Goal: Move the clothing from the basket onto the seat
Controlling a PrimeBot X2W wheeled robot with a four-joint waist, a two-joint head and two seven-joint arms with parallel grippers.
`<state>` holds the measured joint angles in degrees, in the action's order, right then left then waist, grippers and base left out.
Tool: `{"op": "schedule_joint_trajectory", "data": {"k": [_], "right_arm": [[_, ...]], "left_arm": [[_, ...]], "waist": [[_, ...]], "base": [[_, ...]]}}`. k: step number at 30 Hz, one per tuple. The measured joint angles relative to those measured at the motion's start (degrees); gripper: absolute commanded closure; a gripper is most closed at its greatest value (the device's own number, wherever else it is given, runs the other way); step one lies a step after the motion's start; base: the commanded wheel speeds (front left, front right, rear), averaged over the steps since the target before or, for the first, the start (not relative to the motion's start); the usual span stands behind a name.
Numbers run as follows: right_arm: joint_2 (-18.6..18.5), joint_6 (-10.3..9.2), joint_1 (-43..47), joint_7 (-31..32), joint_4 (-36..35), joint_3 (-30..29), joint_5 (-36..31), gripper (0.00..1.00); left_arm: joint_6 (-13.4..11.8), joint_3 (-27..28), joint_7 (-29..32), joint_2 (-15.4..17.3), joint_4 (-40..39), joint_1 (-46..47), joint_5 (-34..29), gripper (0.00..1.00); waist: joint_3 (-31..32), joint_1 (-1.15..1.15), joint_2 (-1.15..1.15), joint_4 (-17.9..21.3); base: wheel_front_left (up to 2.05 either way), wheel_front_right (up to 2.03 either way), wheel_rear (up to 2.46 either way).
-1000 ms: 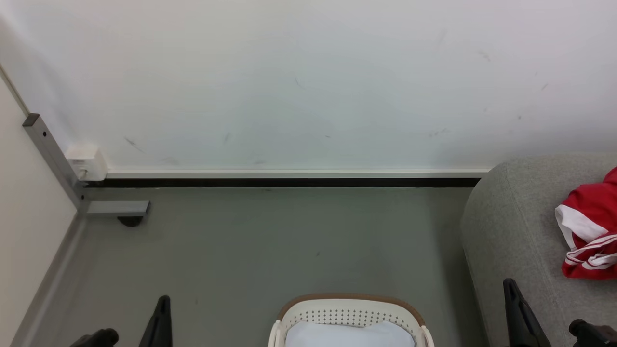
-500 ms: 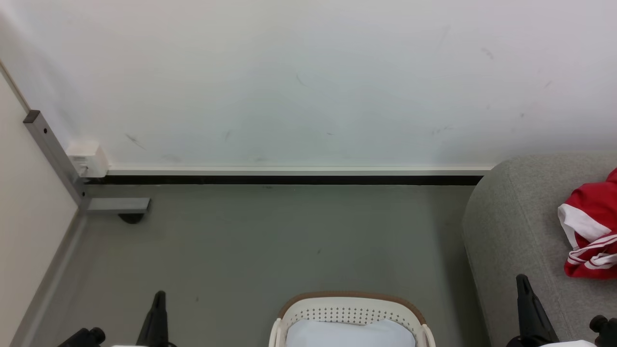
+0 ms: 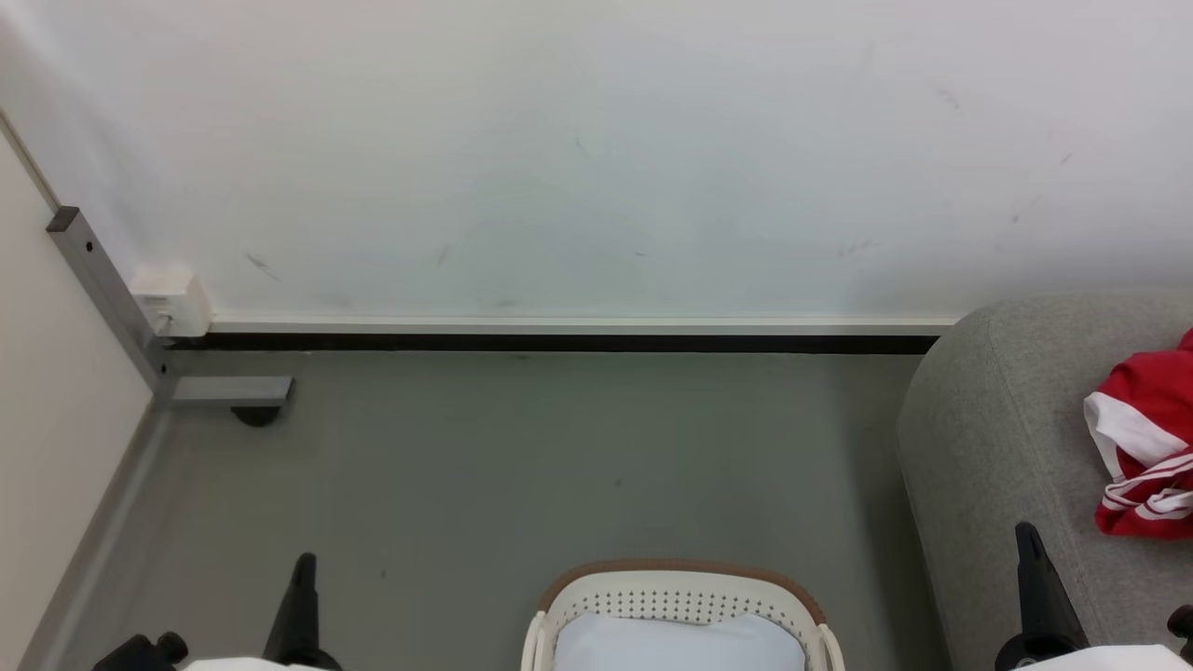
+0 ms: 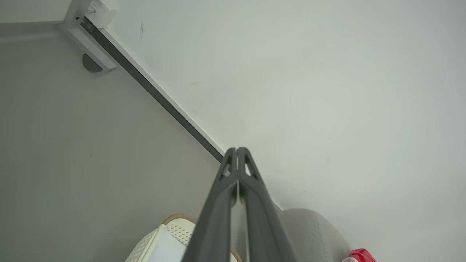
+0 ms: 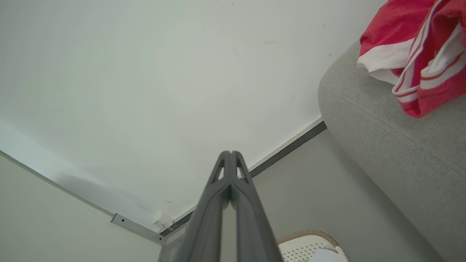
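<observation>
My left fingers (image 3: 298,606) and right fingers (image 3: 1036,587) are pressed together, empty. Clothing (image 3: 1142,438) lies on seat (image 3: 988,419). I should inspect basket (image 3: 680,567) before reaching.

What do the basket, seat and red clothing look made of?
Basket: likely moulded plastic, smooth cream, rows of small holes, brown rim. Seat: grey woven upholstery, matte, padded edges. Clothing: soft fabric, possibly synthetic sportswear; it crumples in folds.

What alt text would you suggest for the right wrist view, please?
The right pincer, shut and empty, points at a white wall. At right, a bright red white-striped sports garment lies on a grey woven-fabric seat; a cream perforated plastic basket peeks below.
</observation>
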<state>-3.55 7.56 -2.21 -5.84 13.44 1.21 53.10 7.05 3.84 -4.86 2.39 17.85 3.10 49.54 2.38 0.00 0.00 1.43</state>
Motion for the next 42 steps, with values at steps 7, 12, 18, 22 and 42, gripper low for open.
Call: {"op": "schedule_joint_trajectory", "data": {"k": [7, 12, 18, 22, 42], "right_arm": [[0.0, 0.00, -0.1, 1.3, 0.1, -0.7, 4.6, 1.00], [0.0, -0.01, -0.3, 2.3, 0.1, -1.3, 7.8, 1.00], [0.0, -0.01, -1.0, 3.1, 0.2, -1.7, 11.3, 1.00], [-0.1, -0.01, -1.1, 3.8, 0.2, -2.1, 13.4, 1.00], [0.0, -0.01, -2.2, 6.7, 0.3, -3.8, 23.4, 1.00]], "left_arm": [[0.0, 0.4, 1.3, 0.0, -0.4, 0.4, 5.2, 1.00], [0.0, 0.7, 2.2, 0.0, -0.7, 0.5, 8.4, 1.00], [0.1, 0.9, 3.3, 0.0, -1.1, 0.7, 12.2, 1.00], [0.1, 1.0, 3.9, 0.1, -1.3, 1.1, 14.2, 1.00], [0.1, 1.5, 6.8, 0.1, -2.1, 1.7, 24.9, 1.00]], "waist": [[-0.2, 0.00, 0.00, -0.1], [-0.4, 0.00, 0.00, -0.2], [-0.5, 0.00, 0.00, -0.3], [-0.7, 0.00, 0.00, -0.4], [-1.3, 0.00, 0.00, -0.7]], "base": [[0.00, 0.00, 0.00], [0.00, 0.00, 0.00], [0.00, 0.00, 0.00], [0.00, 0.00, 0.00], [0.00, 0.00, 0.00]]}}
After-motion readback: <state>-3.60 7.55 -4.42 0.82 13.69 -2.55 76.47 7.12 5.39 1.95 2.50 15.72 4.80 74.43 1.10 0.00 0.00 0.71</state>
